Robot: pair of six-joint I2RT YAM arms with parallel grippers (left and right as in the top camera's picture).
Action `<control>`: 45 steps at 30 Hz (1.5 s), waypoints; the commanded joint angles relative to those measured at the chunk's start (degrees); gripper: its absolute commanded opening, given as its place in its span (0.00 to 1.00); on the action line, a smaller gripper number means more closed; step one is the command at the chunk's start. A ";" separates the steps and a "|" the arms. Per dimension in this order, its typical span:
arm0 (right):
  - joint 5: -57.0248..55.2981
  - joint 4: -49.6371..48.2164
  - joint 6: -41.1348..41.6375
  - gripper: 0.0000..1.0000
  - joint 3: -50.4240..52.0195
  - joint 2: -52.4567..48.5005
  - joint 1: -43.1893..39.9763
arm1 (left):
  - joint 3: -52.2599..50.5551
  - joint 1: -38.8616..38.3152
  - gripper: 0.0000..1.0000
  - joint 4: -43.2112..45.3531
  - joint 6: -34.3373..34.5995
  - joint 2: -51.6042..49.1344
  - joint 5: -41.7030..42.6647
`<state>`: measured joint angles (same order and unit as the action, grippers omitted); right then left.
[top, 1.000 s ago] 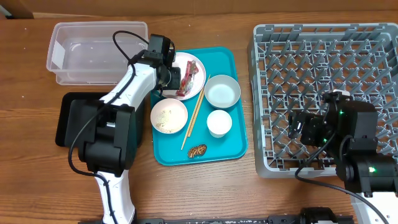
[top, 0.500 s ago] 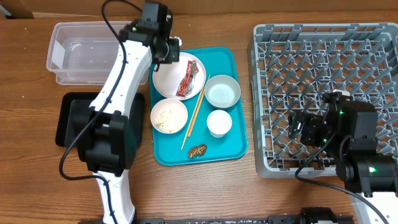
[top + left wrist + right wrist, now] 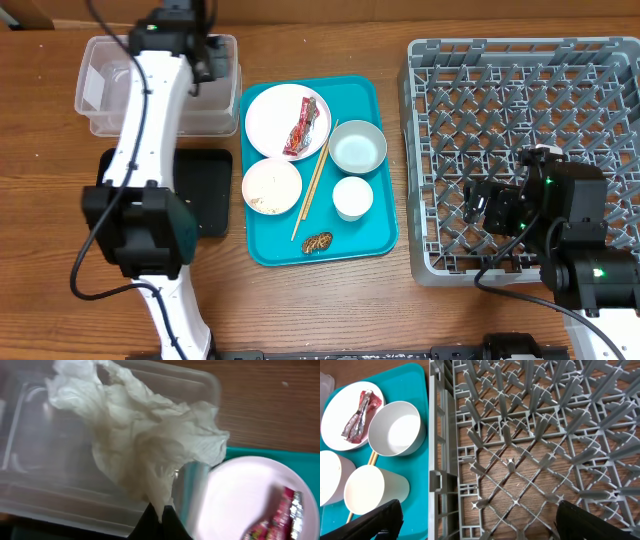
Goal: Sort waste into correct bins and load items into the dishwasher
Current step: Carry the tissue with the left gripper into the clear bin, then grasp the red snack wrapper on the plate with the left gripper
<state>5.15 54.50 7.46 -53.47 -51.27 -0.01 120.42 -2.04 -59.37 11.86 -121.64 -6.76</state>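
- Moved: your left arm has swung off the teal tray [image 3: 372, 235]. A second ago its tool sat at the left rim of the plate. Now the left tool [image 3: 203, 60] hangs past the tray's upper-left corner, over the clear tub [image 3: 100, 112].
- Left tool: jaws were part open a second ago and are now clenched on the crumpled white tissue [image 3: 145, 445]. In the wrist view the tissue's lower tip is pinched between the dark fingers [image 3: 172, 530], and the rest billows over the tub's inside. You cannot tell whether it touches the tub.
- Plate [image 3: 272, 112], on the tray's upper-left part: uncovered by the arm and now shown in full. The red-and-white wrapper [image 3: 303, 128] lies on its right half, where it lay before.
- Black tray [image 3: 208, 190], just left of the teal tray's lower-left side: more of it shows now that the arm has lifted away.
- Unmoved on the teal tray:
  - the bowl with rice scraps [image 3: 271, 186] at lower left
  - the empty bowl [image 3: 358, 148] at upper right
  - the cup [image 3: 352, 197] below that bowl
  - the chopsticks [image 3: 314, 185] slanting between them
  - the brown lump [image 3: 318, 242] at the near edge
- Right tool [image 3: 480, 527]: no change. The jaws are spread wide and released, hovering over the dish rack [image 3: 520, 90], which stands on the tabletop [image 3: 60, 300] right of the teal tray.
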 commanded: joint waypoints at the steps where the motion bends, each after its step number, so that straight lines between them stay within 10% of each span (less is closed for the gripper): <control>1: 0.28 -0.07 0.09 1.00 -1.77 0.39 -0.22 | 0.46 1.38 0.04 -0.61 -0.02 0.70 -1.14; 12: 0.28 0.50 0.07 1.00 -1.79 0.39 -0.24 | 0.48 1.73 0.44 -1.29 -0.04 0.59 -1.05; 20: 0.26 0.48 0.07 1.00 -1.77 0.39 -0.24 | 0.48 -7.10 0.76 -1.92 -5.35 0.50 14.27; 28: 0.28 0.57 0.07 1.00 -1.77 0.39 -0.24 | 0.44 -16.48 0.78 -2.84 -7.80 -6.49 13.16; 34: 0.28 0.72 0.07 1.00 -1.77 0.39 -0.24 | 0.44 -17.27 0.65 -5.51 -7.76 -16.04 12.20; 38: 0.26 1.11 0.07 1.00 -1.77 0.39 -0.24 | 0.72 -17.18 0.07 -5.53 -7.82 -16.02 11.87; 45: 0.24 1.64 0.07 1.00 -1.77 0.39 -0.24 | 8.09 -16.06 0.04 -7.67 -7.34 -5.57 -2.23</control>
<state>5.15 56.34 7.46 -53.47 -51.27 -0.01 123.24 -18.92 -66.74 4.67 -136.62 -0.54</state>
